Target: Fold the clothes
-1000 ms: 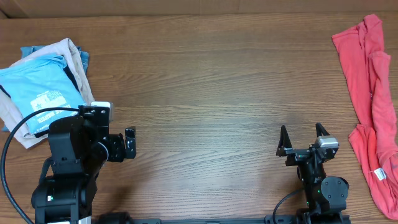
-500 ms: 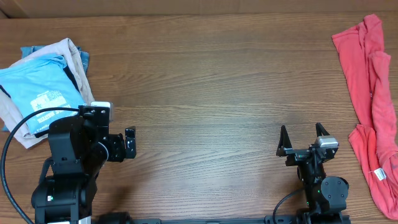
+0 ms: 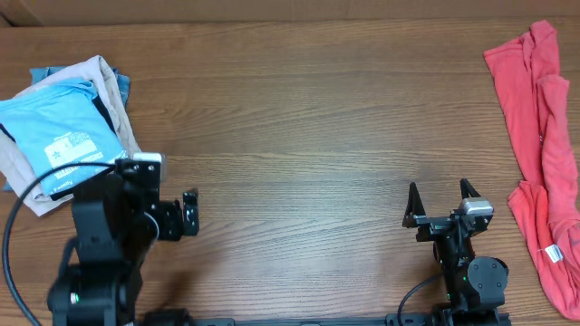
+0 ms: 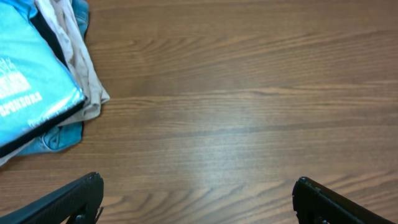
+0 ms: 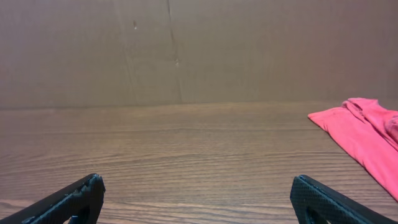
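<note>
The left gripper (image 4: pixel 198 182) has just drawn back slightly at lower left, jaws spread wide, empty. The blue T-shirt (image 3: pixel 56 136) lies folded on the pile (image 3: pixel 107 77) at upper left, seemingly finished. The right gripper (image 3: pixel 439 192) gapes empty too; a red garment (image 3: pixel 535 109) lies crumpled far right.

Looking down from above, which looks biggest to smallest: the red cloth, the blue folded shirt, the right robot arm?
1. Red cloth.
2. Blue folded shirt.
3. Right robot arm. This one is a close call with the shirt, since it stands nearer the camera.
</note>
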`<state>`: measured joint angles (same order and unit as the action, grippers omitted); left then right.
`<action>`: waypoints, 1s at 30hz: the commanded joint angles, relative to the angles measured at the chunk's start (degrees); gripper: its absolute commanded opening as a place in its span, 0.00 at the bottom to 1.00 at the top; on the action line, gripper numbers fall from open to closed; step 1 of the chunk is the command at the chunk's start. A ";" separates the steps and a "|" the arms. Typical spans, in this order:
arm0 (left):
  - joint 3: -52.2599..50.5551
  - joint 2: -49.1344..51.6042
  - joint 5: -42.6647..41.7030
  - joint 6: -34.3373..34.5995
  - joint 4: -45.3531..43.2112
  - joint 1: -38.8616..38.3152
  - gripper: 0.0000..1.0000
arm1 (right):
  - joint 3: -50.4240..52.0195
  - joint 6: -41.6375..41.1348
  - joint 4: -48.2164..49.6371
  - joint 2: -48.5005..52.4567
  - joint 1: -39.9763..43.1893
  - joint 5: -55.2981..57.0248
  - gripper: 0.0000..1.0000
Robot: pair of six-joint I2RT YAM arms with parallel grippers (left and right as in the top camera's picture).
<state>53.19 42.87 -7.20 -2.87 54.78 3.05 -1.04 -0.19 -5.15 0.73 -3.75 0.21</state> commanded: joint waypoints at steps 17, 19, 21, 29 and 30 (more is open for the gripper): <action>-51.06 -42.75 6.56 1.16 -47.25 -8.55 1.00 | 0.57 0.24 0.35 -0.48 0.28 -0.33 1.00; -52.89 -42.69 7.32 1.07 -51.01 -8.46 1.00 | 0.57 0.24 0.35 -0.48 0.28 -0.31 1.00; -52.83 -42.69 7.74 1.01 -50.69 -8.33 1.00 | 0.57 0.24 0.35 -0.48 0.28 -0.33 1.00; -52.81 -42.60 7.63 0.98 -50.31 -8.33 1.00 | 0.57 0.24 0.35 -0.48 0.28 -0.33 1.00; -52.81 -42.62 7.63 0.98 -50.31 -8.33 1.00 | 0.57 0.24 0.35 -0.48 0.28 -0.33 1.00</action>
<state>0.73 0.99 -0.60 -2.81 4.69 -5.28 -1.04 -0.16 -5.17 0.73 -3.73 0.19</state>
